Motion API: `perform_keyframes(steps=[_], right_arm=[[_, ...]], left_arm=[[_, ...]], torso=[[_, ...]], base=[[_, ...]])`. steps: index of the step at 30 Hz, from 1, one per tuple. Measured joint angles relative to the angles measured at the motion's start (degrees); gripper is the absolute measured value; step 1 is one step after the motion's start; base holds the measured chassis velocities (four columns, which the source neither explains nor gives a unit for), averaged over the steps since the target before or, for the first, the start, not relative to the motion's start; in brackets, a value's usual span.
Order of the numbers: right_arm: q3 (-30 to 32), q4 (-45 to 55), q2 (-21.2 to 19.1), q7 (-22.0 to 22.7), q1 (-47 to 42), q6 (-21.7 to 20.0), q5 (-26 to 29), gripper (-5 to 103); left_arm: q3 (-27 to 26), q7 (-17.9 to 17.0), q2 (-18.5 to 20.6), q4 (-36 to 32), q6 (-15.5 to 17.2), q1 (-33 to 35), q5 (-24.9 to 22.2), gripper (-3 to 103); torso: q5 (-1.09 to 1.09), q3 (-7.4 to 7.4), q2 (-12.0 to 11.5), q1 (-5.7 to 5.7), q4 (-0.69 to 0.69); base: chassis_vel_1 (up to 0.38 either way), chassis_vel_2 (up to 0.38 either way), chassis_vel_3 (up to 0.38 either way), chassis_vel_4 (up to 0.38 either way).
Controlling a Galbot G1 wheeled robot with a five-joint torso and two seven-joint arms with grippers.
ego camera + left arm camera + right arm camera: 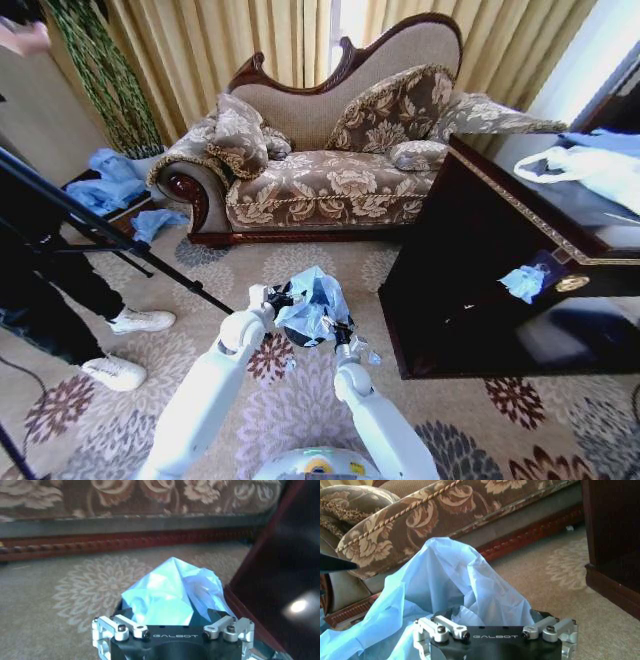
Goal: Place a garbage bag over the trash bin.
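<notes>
Head view: we see the trash bin (300, 335) on the patterned carpet (480, 430) in front of the sofa (320, 170), just beside the dark desk (500, 260). The bin is mostly hidden; a bit of black shows under the garbage bag (315, 300), which sits bunched and crumpled on top of it. Left hand (275, 297) is at the bag's left edge, right hand (343, 332) at its lower right edge, both touching plastic. We cannot tell from here how wide either hand is. A white handled bag (585, 165) lies on the desk top.

Left wrist view: left hand (172, 620) has its fingers spread wide, with the garbage bag (172, 588) bunched between them, but it is not holding the bag. Carpet and the sofa base lie beyond.

Right wrist view: right hand (492, 620) is likewise open around the garbage bag (440, 581), plastic rising in a peak from between its fingers. The sofa arm (395, 528) is behind.
</notes>
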Motion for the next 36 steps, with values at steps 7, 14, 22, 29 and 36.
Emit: perform_keyframes(steps=[7, 14, 22, 29, 36], right_arm=[[0.22, 0.0, 0.04, -0.02, -0.09, 0.29, -0.15, 100], [0.28, -0.06, 0.01, -0.52, -0.19, 0.5, -0.1, 100], [0.61, -0.9, 0.02, -1.64, -0.13, 0.74, 0.0, 100], [0.65, -1.53, -0.01, -2.5, -0.17, 1.25, -0.79, 100], [0.54, -1.6, -0.33, -2.74, -0.27, 1.55, -1.69, 100]], left_arm=[[6.06, 0.17, 0.19, 6.82, 0.4, -6.42, 1.33, 100], [8.09, 1.06, -0.19, 10.17, 0.33, -8.39, 3.2, 100], [7.87, 1.48, -0.08, 10.25, 0.19, -7.41, 3.95, 100], [7.06, 1.7, 0.24, 9.43, 0.11, -6.57, 3.96, 100], [6.61, 1.89, 0.48, 8.91, 0.07, -5.91, 3.95, 100]], torso=[[0.0, 0.0, 0.01, 0.0, -0.01], [0.0, 0.0, 0.01, 0.0, 0.0], [-0.01, 0.0, 0.01, 0.0, 0.01], [-0.01, 0.0, 0.01, 0.0, 0.0], [-0.01, 0.0, 0.01, 0.0, 0.0]], base=[[0.0, 0.0, 0.0, 0.0], [0.0, 0.0, 0.0, 0.0], [0.0, 0.0, 0.0, 0.0], [0.0, 0.0, 0.0, 0.0], [0.0, 0.0, 0.0, 0.0]])
